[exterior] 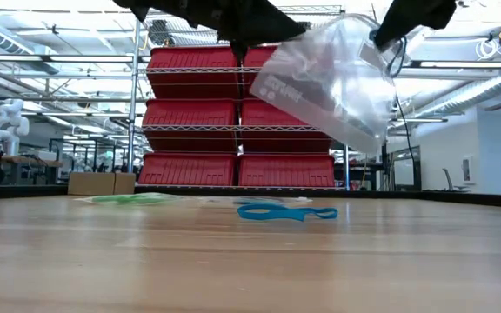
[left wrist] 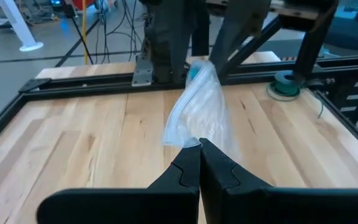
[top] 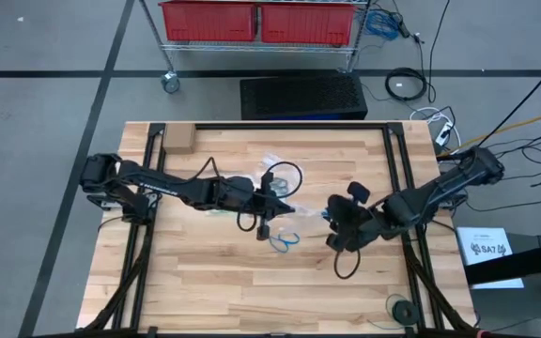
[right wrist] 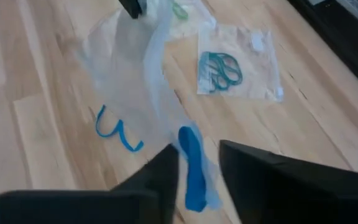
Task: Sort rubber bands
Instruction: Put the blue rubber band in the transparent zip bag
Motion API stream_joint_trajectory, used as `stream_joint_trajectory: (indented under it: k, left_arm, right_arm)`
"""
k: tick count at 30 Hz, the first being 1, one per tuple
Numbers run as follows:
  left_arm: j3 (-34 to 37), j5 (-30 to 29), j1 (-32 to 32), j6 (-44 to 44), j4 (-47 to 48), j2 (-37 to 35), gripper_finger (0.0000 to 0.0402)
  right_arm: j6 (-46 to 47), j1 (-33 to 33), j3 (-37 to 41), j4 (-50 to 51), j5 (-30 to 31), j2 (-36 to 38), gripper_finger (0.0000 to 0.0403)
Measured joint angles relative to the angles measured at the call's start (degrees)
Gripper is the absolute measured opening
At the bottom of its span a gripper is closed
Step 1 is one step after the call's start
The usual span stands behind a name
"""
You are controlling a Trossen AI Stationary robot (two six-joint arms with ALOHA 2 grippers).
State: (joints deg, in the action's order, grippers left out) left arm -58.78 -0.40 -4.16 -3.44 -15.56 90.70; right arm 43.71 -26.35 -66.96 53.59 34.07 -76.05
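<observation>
**Bagging the blue bands**

The left claw (left wrist: 199, 163), clamped on a clear bag (left wrist: 199, 109), held it above the worktop (top: 205, 282), presumably for filling. The right claw (right wrist: 197, 163), apart, straddled a blue rubber band (right wrist: 191, 163); another blue band (exterior: 285, 212) lay below.

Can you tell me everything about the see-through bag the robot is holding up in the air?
The bag is clear, thin, crinkly plastic, held above the table between both arms. The left gripper is shut on one edge. The right gripper, fingers parted, is at the other end, where a bright blue rubber band sits. It hangs slanted, touching nothing below. More blue bands lie on the wood underneath.
</observation>
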Motion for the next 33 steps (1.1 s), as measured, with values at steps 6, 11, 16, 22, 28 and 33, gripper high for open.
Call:
stream_joint_trajectory:
  k: [6, 11, 16, 22, 28, 33]
  left_arm:
    - [0.0, 0.0, 0.0, 0.0, 0.1, 1.1, 0.0000]
    - [0.0, 0.1, 0.0, 0.0, -0.5, 1.3, 0.0000]
    - [0.0, -1.0, 0.1, 0.0, -0.5, 1.3, 0.0000]
    - [0.0, -1.5, 0.8, -0.4, 0.0, 1.3, 0.0000]
    - [0.0, -1.6, 2.4, -1.2, -0.3, 1.3, 0.0000]
    - [0.0, -1.6, 2.9, -1.3, -0.9, 1.3, 0.0000]
  right_arm:
    - [-2.3, 2.1, -2.4, 4.7, -6.8, 3.4, 0.0192]
    - [-2.4, 2.4, -5.4, 12.0, -8.3, 6.4, 0.0197]
    - [0.2, 2.4, -6.2, 15.8, -10.1, 9.2, 0.0195]
    - [5.3, -0.1, 0.8, 11.6, -11.6, 9.5, 0.0194]
    - [6.0, -6.2, 19.5, -19.8, -10.0, 10.0, 0.0194]
    - [6.7, -9.5, 31.0, -44.3, -0.1, 7.0, 0.0194]
